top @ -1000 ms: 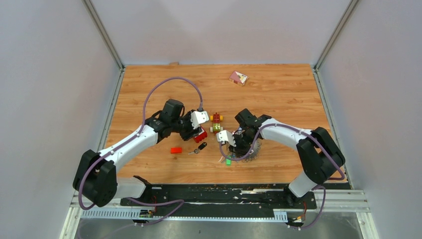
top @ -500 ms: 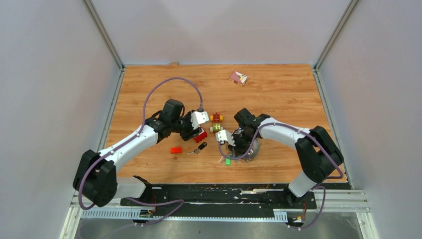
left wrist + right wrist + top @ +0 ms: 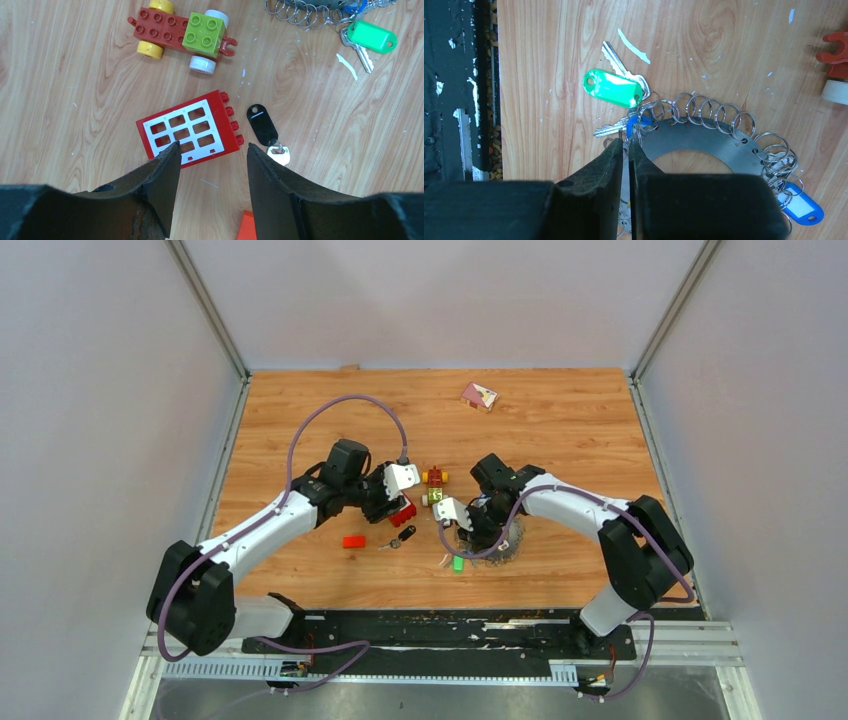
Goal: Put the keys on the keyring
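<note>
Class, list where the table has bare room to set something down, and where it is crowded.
Bare wood: the far strip left of the pink block, and the right side beyond the right arm. Crowded: the middle, with toy car, red window brick, black-tagged key, keyring and green-tagged key.

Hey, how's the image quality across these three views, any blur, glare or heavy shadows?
Top external: soft, even light, faint shadows, but the keyring is too small for detail. Left wrist: table sharp, the left end effector dark at the bottom. Right wrist: green-tagged key crisp, no harsh glare on the metal, the right end effector blocks the lower frame.
</note>
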Robot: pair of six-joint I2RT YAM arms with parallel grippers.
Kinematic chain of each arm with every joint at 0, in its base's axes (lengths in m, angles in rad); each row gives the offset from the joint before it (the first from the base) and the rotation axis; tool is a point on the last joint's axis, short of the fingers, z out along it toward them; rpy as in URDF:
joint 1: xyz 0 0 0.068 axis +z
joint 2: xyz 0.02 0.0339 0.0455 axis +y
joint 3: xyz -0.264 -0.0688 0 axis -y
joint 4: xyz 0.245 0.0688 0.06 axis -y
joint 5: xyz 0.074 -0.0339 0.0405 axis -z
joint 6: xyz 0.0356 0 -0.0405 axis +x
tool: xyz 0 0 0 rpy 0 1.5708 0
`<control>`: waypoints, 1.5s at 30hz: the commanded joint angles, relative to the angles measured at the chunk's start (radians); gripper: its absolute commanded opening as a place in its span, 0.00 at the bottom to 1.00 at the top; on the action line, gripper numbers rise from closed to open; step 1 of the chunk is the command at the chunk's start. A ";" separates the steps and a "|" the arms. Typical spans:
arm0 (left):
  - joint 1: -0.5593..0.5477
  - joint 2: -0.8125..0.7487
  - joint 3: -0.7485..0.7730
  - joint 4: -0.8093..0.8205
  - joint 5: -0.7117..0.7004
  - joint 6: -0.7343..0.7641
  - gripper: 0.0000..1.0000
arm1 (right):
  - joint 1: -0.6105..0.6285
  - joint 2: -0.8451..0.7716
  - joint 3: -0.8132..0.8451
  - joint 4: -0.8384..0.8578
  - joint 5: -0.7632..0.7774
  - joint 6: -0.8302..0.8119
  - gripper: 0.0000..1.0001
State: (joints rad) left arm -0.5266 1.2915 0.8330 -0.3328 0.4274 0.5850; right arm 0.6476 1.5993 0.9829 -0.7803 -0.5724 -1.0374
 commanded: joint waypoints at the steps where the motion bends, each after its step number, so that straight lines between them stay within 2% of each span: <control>1: 0.007 -0.029 0.006 -0.008 0.025 0.010 0.59 | 0.000 -0.025 0.032 0.018 -0.036 0.006 0.12; 45: 0.007 -0.023 0.006 -0.012 0.025 0.014 0.59 | 0.012 0.044 -0.033 0.087 0.020 -0.018 0.12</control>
State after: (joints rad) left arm -0.5266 1.2915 0.8330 -0.3412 0.4358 0.5865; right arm 0.6540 1.6413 0.9527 -0.7128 -0.5392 -1.0382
